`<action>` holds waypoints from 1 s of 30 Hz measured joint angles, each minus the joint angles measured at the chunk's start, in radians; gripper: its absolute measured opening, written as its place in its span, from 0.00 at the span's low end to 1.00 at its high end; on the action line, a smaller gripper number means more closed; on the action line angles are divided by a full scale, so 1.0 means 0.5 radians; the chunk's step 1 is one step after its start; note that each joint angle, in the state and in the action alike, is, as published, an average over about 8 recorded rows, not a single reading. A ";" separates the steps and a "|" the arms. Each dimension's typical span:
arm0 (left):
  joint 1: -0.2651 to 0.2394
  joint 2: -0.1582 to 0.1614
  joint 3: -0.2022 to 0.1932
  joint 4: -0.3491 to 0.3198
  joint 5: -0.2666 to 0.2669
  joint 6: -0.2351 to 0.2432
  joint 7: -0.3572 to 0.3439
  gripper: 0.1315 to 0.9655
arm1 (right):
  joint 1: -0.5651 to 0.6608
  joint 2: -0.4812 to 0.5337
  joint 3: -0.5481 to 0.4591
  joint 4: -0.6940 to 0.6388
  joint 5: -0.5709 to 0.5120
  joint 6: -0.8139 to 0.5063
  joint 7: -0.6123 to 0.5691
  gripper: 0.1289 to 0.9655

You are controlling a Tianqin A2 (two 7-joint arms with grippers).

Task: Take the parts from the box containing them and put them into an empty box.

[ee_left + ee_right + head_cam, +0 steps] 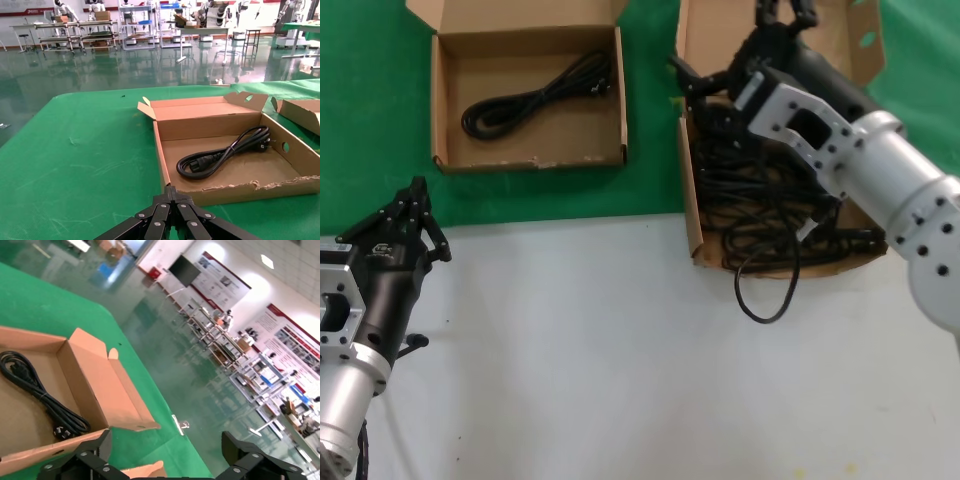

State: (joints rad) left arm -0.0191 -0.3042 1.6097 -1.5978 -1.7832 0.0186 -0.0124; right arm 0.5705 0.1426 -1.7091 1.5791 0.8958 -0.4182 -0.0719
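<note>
Found the deep box [691, 190] at the far right of the green cloth [370, 100], its front wall past the cloth's near edge, where the pale, smooth tabletop [620, 380] began. Saw it crammed with a tangle of black rubber power cords [760, 200], with one loop [765, 300] spilled over the front wall and lying on the tabletop. Found the right gripper [785, 15] released and grasping nothing, fingers spread wide, up over the box's tall back flap, with its silver arm slanting across the box and hiding much of the tangle. Saw the same wide gap of the right gripper [165, 440] in its own wrist view. Found the shallow box [438, 110] well apart to the left on the cloth, plain brown cardboard with low walls, a short back flap and a ragged front edge. Noted a single cord [535, 95] lying diagonally on its floor, looped long, with bare floor all round it. Saw open green cloth between the two boxes. Found the left gripper [417, 195] at the near left over the tabletop, clenched to a point on nothing, just short of the shallow box [240, 192]. Saw the cord [220, 155] there from the left wrist view too, past the gripper [171, 192]. Caught the shallow box [95, 385] and its cord [40, 395] in the right wrist view as well.
</note>
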 joint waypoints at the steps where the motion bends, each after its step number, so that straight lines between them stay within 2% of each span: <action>1: 0.000 0.000 0.000 0.000 0.000 0.000 0.000 0.02 | -0.025 0.012 0.011 0.020 0.025 0.012 0.000 0.61; 8: 0.000 0.000 0.000 0.000 0.000 0.000 0.000 0.02 | -0.090 0.069 0.029 0.053 0.138 0.062 -0.018 0.80; 17: 0.000 0.000 0.000 0.000 0.000 0.000 0.000 0.03 | -0.108 0.078 0.032 0.051 0.173 0.077 -0.019 0.94; 21: 0.002 0.000 -0.001 0.000 -0.001 -0.002 0.001 0.04 | -0.143 0.086 0.038 0.050 0.228 0.103 -0.013 0.96; 30: 0.006 0.001 -0.003 -0.001 -0.005 -0.006 0.004 0.13 | -0.257 0.112 0.059 0.050 0.408 0.186 0.005 1.00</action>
State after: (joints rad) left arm -0.0160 -0.3036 1.6082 -1.5981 -1.7858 0.0157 -0.0106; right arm 0.4421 0.1986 -1.6797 1.6040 1.1001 -0.3250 -0.0693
